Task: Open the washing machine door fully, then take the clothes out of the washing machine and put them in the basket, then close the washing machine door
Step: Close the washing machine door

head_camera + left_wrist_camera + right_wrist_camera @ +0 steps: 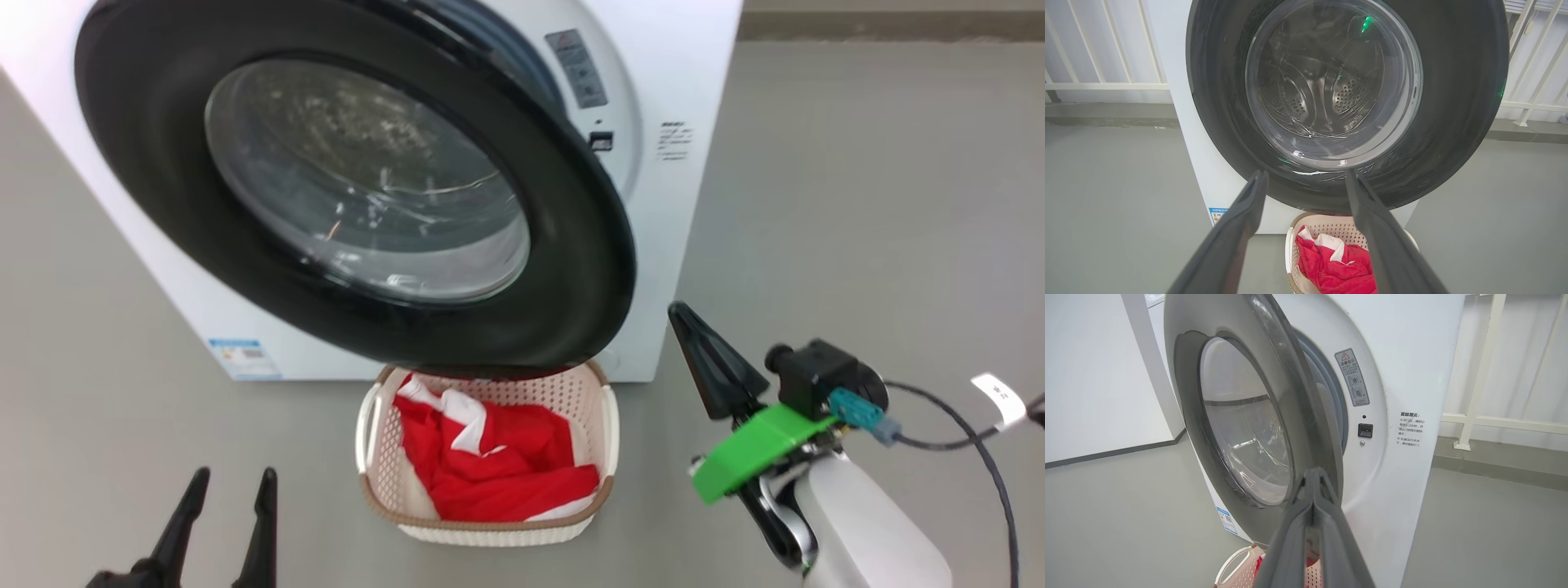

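Head view: one washing machine [694, 82], white, on grey floor [857, 204]. One washing machine door [359, 196], swung partway out from a hinge on the robot's left. Glass bowl facing the camera, free edge toward the robot's right and overhanging the rear rim of one basket [490, 532]. Basket set on the floor directly before the machine, one handle on each of its left and right sides; long axis not determinable from this angle. Clothes [498, 474] heaped inside the basket, red with white trim; number of garments not separable. One blue sticker [243, 358] at the machine's lower left corner.

Added by the left wrist view: door met face-on, steel drum [1331, 94] visible through the glass, white railing [1106, 85] behind the machine.

Added by the right wrist view: door seen nearly edge-on, with a gap to the front panel. One grey warning label [1352, 377] and one latch socket [1365, 430] exposed beside it.

Grippers counted: two, four fingers in all. Left gripper [234, 478] low at the left, fingers spread wide and pointing up the view toward the door, nothing between them. Right gripper [684, 320] pressed fully together, nothing clamped, long axis aimed up and left at the door's lower right rim. Tip near that rim; contact not determinable.
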Available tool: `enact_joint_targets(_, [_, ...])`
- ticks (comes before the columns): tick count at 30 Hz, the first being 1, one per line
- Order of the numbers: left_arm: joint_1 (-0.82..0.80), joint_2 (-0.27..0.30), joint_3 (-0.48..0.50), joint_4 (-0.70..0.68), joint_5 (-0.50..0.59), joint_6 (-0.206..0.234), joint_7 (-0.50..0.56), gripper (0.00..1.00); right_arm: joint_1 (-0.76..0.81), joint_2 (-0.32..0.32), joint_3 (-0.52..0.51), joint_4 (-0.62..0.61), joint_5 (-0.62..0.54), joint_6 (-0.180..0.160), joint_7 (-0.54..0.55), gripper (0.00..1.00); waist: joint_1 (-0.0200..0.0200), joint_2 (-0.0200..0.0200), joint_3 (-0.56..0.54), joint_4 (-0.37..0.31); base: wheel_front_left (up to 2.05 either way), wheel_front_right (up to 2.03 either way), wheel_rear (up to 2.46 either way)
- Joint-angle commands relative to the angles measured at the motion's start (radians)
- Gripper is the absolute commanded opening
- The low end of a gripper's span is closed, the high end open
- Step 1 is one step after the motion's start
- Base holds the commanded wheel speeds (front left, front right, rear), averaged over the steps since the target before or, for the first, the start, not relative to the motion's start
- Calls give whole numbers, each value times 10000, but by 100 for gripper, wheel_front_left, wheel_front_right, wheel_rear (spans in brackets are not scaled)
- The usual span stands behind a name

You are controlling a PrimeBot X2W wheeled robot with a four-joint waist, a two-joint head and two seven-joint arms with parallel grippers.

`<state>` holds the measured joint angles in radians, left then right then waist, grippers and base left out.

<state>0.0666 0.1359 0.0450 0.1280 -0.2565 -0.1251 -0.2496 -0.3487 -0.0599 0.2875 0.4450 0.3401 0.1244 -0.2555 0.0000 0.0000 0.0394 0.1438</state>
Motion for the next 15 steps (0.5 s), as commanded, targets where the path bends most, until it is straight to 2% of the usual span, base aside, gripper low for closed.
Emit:
enact_joint_targets(1, [-586,91,268,-264,-25,-55,-122,100,-562,12,358,-69,182,63,-63,0,0,0,471,493,0,0,0])
enact_joint_targets(9, [-1067,-29,-5,-346,-68,-55,-122,100,-2086,-159,1350,976,636,63,-63,0,0,0,1109,1159,0,0,0])
enact_joint_targets(15, [-1307,-136,-150,-434,-92,-55,-122,100,-3069,-493,1681,1547,859,63,-63,0,0,0,1524,1423,0,0,0])
